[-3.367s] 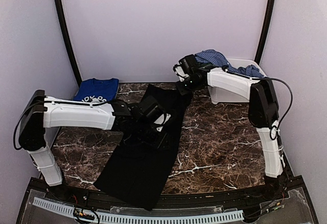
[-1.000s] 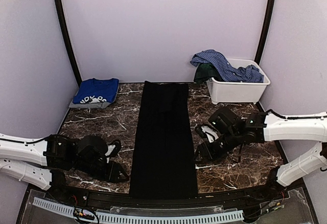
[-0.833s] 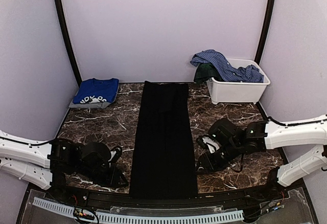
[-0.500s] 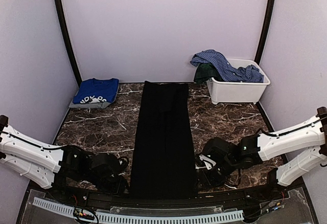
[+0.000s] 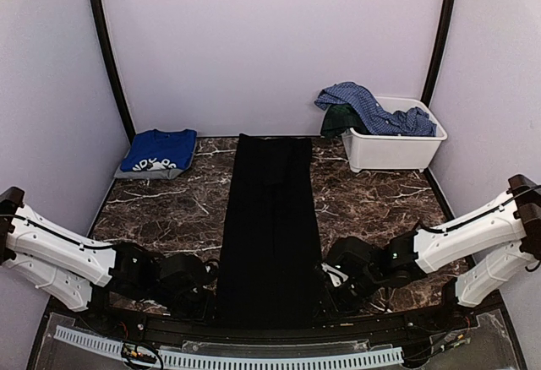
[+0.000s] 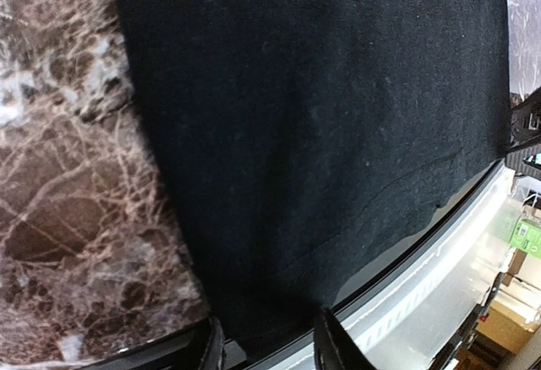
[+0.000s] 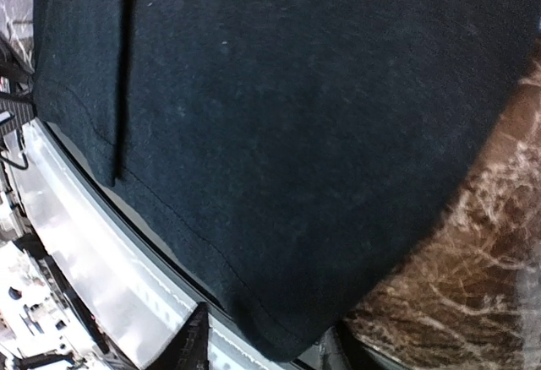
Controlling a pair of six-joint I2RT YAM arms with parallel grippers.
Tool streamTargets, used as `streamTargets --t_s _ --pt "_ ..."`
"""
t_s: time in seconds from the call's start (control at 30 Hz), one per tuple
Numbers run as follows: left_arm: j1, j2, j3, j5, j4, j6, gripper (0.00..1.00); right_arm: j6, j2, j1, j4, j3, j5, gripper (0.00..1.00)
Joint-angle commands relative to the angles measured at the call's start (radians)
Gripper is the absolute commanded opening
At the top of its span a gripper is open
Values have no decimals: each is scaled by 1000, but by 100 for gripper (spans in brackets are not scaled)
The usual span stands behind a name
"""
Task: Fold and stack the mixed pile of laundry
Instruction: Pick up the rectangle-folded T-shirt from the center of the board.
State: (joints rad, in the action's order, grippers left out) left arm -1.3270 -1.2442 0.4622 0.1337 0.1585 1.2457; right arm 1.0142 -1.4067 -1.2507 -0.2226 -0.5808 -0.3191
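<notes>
At the near edge of the worktop, two grippers sit low, one on each side of a long black garment. The left gripper is at the near left corner of the cloth. In the left wrist view its two fingers stand apart, and the corner of the black cloth lies in the gap between them. The cloth is not pinched. The right gripper is at the near right corner of the cloth. Its fingers are also apart, with that corner of the cloth between them, so this one is not squeezing either. I cannot tell if any finger touches the cloth.

The hem of the black garment lies right along the near edge. From there the cloth runs flat, in one long narrow strip, up the middle of the worktop to the far edge.

In the far left corner lies a blue tee, folded flat, with white print on it. A grey piece peeks out under it.

In the far right corner stands a white bin. A blue checked shirt is heaped in it and hangs over its left rim. A dark green piece sticks out under the shirt on that same side.
</notes>
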Motion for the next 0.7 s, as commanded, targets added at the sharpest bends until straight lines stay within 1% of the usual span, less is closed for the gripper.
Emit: streamTargets --t_s 0.0,0.03,0.07,0.1,0.13,0.17,0.2,0.23,0.3,0.47,0.53,0.57,0.63,0.67 --pt "-3 -29 12 8 3 -13 30 17 -23 -17 22 7 3 33" --pt "-3 -31 15 7 4 -15 25 17 -20 -19 18 6 3 28" --pt "-3 -30 16 6 6 -20 23 18 -15 -21 13 5 3 23" --pt "-3 -29 18 8 6 -24 18 20 -10 -22 7 6 3 18" --pt "-3 -24 19 8 10 -29 16 23 -1 -26 3 7 4 12" --pt "-5 -21 20 10 12 -31 10 25 12 -30 2 9 4 6" --pt "-6 -12 20 11 20 -34 7 29 23 -35 0 10 7 1" --pt "-12 -7 21 13 23 -36 3 35 36 -41 -4 11 12 0" --pt "-28 14 26 17 37 -39 0 50 55 -62 -12 15 13 0" --pt "-115 49 41 23 90 -9 0 135 92 -159 -28 26 21 0" --pt "-133 75 34 26 92 15 0 161 106 -188 -33 34 23 0" --pt "-134 87 32 23 96 24 0 167 120 -191 -50 34 31 0" --pt "-131 163 26 -16 116 22 0 166 162 -190 -97 24 70 0" --pt "-109 182 29 -31 140 15 0 158 186 -180 -117 16 96 0"
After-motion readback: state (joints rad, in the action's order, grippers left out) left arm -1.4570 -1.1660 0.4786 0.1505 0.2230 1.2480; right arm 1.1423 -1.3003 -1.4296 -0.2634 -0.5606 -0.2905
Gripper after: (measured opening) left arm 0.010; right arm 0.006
